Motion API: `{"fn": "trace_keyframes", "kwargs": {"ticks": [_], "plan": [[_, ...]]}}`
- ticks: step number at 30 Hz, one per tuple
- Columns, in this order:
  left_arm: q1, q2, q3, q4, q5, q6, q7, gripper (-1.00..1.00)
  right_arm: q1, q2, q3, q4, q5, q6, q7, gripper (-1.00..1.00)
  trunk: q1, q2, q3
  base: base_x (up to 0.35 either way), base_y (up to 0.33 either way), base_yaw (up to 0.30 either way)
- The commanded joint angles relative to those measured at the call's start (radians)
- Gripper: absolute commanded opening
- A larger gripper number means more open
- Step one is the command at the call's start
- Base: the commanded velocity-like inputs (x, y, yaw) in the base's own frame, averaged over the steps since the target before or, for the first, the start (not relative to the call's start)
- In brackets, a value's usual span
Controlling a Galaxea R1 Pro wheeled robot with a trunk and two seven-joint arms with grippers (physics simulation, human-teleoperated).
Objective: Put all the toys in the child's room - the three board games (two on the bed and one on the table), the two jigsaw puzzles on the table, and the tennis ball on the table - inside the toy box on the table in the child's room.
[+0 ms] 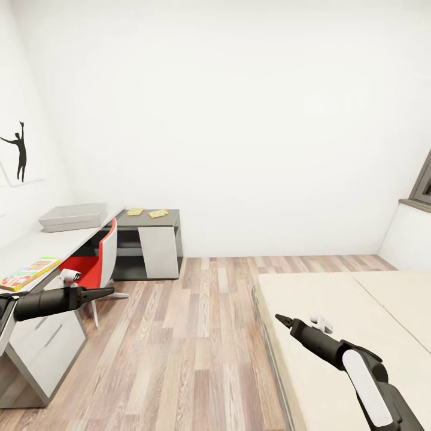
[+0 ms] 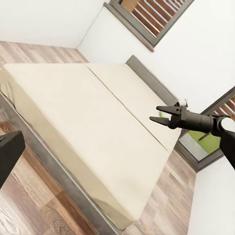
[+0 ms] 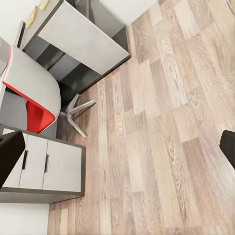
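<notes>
The pale grey toy box (image 1: 72,216) stands on the long table (image 1: 42,245) at the left wall. Two flat yellowish boards, apparently the jigsaw puzzles (image 1: 136,211) (image 1: 158,213), lie on the lower dark cabinet part; they show again (image 3: 32,17) in the right wrist view. A flat colourful box, likely a board game (image 1: 27,273), rests on the near end of the table. The bed (image 1: 335,299) shows bare mattress. The tennis ball is out of view. My left gripper (image 1: 111,291) hangs open beside the table. My right gripper (image 1: 280,319) (image 2: 155,113) is open over the bed's edge, holding nothing.
A red and grey swivel chair (image 1: 99,263) is pushed under the table, its star base (image 3: 76,110) on the wood floor. A drawer unit (image 3: 49,166) stands under the near end. Open plank floor (image 1: 197,335) runs between table and bed. A dark-framed window (image 2: 152,19) is behind the bed.
</notes>
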Motion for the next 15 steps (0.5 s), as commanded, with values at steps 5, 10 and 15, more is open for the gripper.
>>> {"fn": "trace_keyframes", "kwargs": {"ticks": [5,10,15], "plan": [[-0.001,0.0,0.0,0.0,-0.001,0.011,-0.004,1.0,-0.001,0.0,-0.002,0.0,0.003,0.006,0.005,1.0,0.001,-0.002,-0.002,0.0,-0.006,0.0],[-0.001,0.0,0.0,0.0,-0.001,0.011,-0.004,1.0,-0.001,0.0,-0.002,0.0,0.003,0.006,0.005,1.0,0.001,-0.002,-0.002,0.0,-0.047,0.0],[-0.001,0.0,0.0,0.0,-0.002,0.011,-0.004,1.0,-0.001,0.0,-0.002,0.0,0.003,0.006,0.005,1.0,0.001,-0.002,-0.002,0.0,-0.102,0.0]]}}
